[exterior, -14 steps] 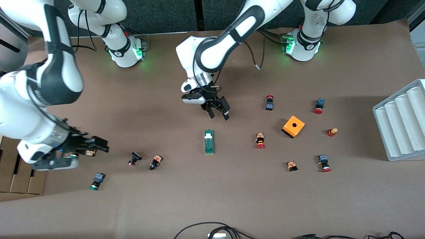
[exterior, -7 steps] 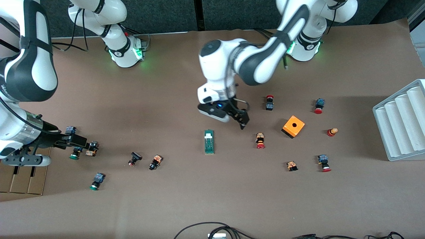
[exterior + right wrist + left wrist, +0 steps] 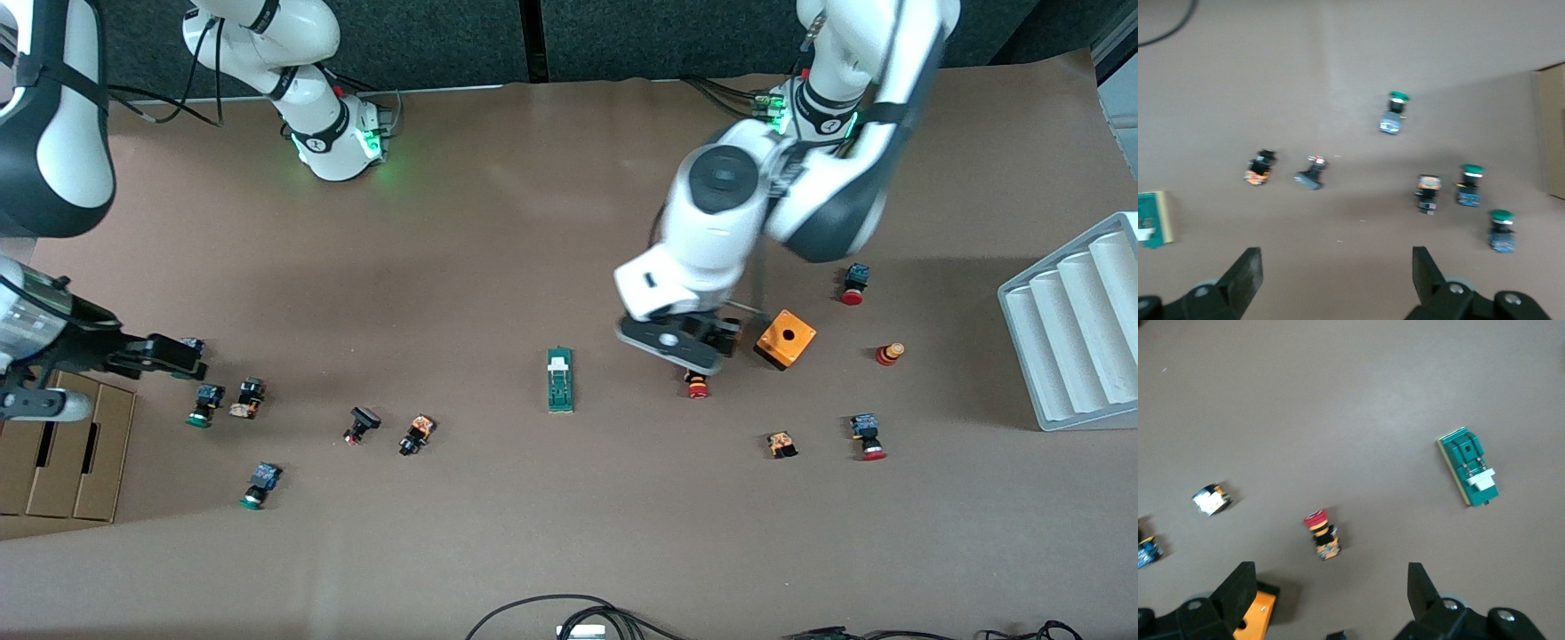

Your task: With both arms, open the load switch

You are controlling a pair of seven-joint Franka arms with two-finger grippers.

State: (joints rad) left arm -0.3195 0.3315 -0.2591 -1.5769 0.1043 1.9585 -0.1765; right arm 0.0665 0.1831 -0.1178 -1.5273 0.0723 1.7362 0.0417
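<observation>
Both my arms have swung outward from the middle of the desk (image 3: 533,196): my left claw (image 3: 1331,587), spread wide and empty, now hangs over a red-capped button (image 3: 698,388) beside the orange box (image 3: 786,339), and my right claw (image 3: 1337,277), equally released, has retreated over the buttons near the cardboard (image 3: 67,462). That leaves the load switch (image 3: 560,380) opened, lying alone mid-desk between us. Nothing blocks it; scattered buttons and the grey tray (image 3: 1076,320) sit well apart.
</observation>
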